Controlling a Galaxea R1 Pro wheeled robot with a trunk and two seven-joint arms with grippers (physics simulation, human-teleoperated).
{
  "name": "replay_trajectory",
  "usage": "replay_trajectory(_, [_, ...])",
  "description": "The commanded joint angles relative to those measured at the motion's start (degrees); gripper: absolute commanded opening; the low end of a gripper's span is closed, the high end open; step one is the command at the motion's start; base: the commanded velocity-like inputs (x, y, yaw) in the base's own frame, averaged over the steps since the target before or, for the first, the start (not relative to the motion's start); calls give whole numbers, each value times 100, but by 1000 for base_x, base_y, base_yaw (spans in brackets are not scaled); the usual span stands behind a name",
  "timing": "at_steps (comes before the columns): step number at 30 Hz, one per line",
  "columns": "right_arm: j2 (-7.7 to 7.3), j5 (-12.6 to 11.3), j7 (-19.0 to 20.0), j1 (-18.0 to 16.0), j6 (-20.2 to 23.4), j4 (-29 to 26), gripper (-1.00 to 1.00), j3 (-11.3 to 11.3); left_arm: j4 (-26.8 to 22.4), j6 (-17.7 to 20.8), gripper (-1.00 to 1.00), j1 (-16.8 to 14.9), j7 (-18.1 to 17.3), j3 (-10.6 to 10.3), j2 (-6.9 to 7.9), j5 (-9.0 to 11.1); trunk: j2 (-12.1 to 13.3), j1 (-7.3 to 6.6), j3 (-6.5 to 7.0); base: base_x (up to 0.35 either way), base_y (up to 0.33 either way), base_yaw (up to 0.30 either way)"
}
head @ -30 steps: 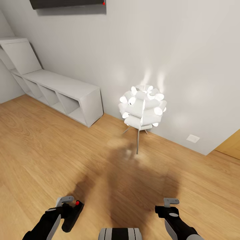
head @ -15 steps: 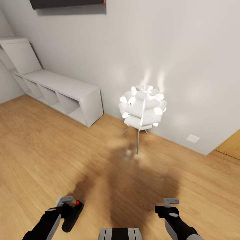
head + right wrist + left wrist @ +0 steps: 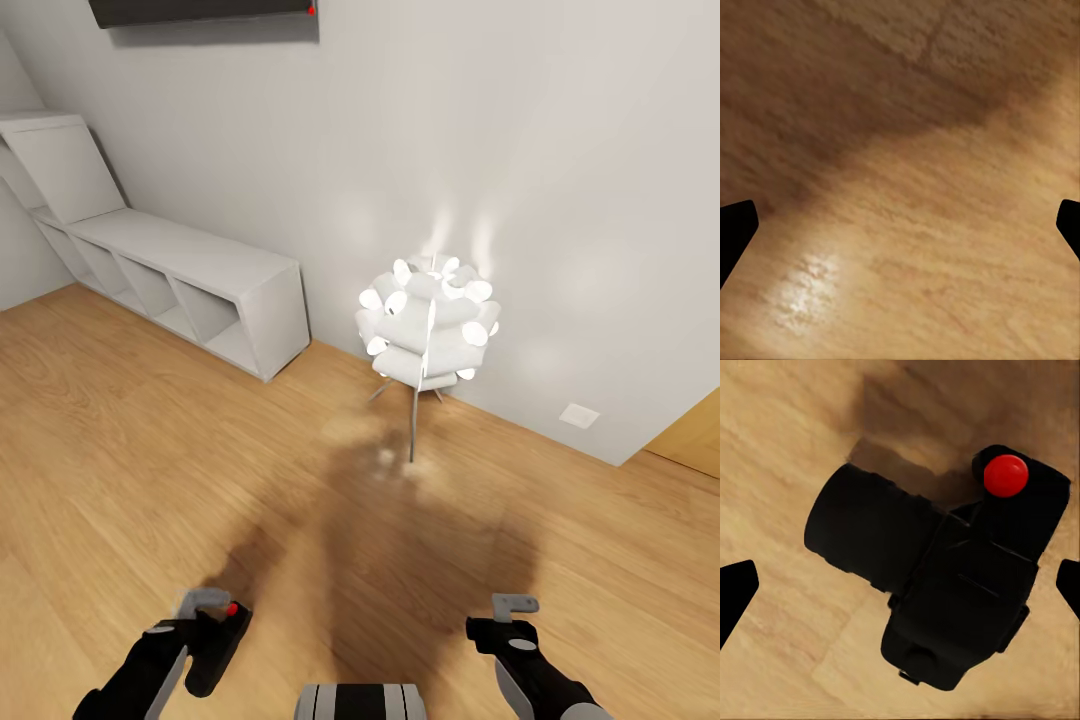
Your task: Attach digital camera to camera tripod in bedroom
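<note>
one digital camera (image 3: 945, 577) on floor below open left tool (image 3: 205, 625) — lens sideways.

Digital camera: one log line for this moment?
digital camera on floor below open left claw | right claw open, holding nothing | floor lamp ahead by wall
</note>
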Motion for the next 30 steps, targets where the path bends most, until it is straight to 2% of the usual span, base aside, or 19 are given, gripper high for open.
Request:
replay_trajectory(1, [-2,-9,-14,-1,13,-6,100,5,11,33,100,-1,-132,-63,2,-50,-2,-1,-4,0,0,0])
replay_trajectory(6, [-8,-10,-14,0,13,-6,100,5,85,41,100,-1,-528,-272,10,-102,-2,-1,-4,0,0,0])
replay_trajectory(19, [-23,-8,-13,0,22,-6,100,5,122,52,100,-1,-637,-332,40,-110,-2,-1,-4,0,0,0])
replay_trajectory(22, [-25,-10,-15,0,16,-6,100,1,123,49,100,-1,-629,-323,50,-199,-2,-1,-4,0,0,0])
replay_trajectory(23, [-27,-12,-20,0,8,-6,100,-3,124,51,100,-1,-625,-298,44,-553,-2,-1,-4,0,0,0])
replay_trajectory(24, [-27,-15,-21,0,7,-6,100,-6,124,53,100,-1,-624,-292,39,-641,-2,-1,-4,0,0,0])
replay_trajectory(30, [-27,-26,-24,-2,7,-6,100,-12,126,53,100,-1,-624,-282,43,-790,-2,-1,-4,0,0,0])
